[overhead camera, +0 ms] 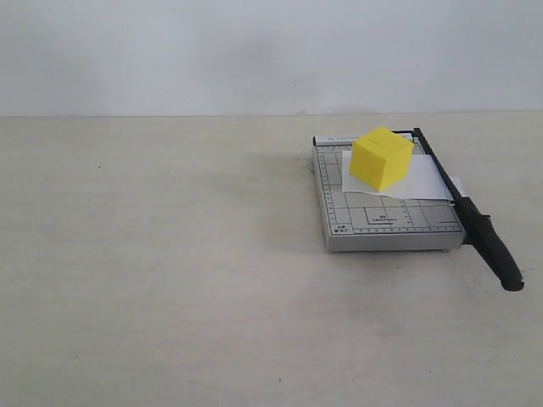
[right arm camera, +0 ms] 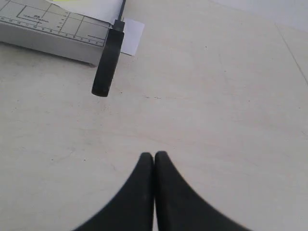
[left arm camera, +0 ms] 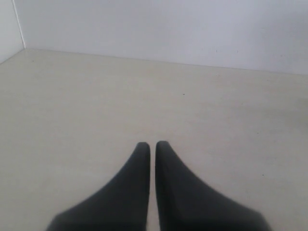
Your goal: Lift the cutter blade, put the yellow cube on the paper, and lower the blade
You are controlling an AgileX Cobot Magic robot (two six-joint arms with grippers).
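Note:
The yellow cube [overhead camera: 382, 158] rests on the white paper [overhead camera: 426, 183], which lies across the grey gridded cutter base [overhead camera: 377, 222] on the right half of the table. The black cutter blade [overhead camera: 465, 206] lies flat along the base's right edge, its thick handle [overhead camera: 499, 253] sticking out toward the front. In the right wrist view the handle [right arm camera: 108, 62], a corner of the paper [right arm camera: 133, 38] and the base [right arm camera: 48, 30] show beyond my right gripper [right arm camera: 154, 155], which is shut and empty. My left gripper [left arm camera: 152, 144] is shut over bare table. Neither arm shows in the exterior view.
The beige table [overhead camera: 170, 254] spreads to the left and front of the cutter. A pale wall [overhead camera: 254, 51] runs along the table's far edge. In the left wrist view a wall corner [left arm camera: 19, 29] stands at the table's end.

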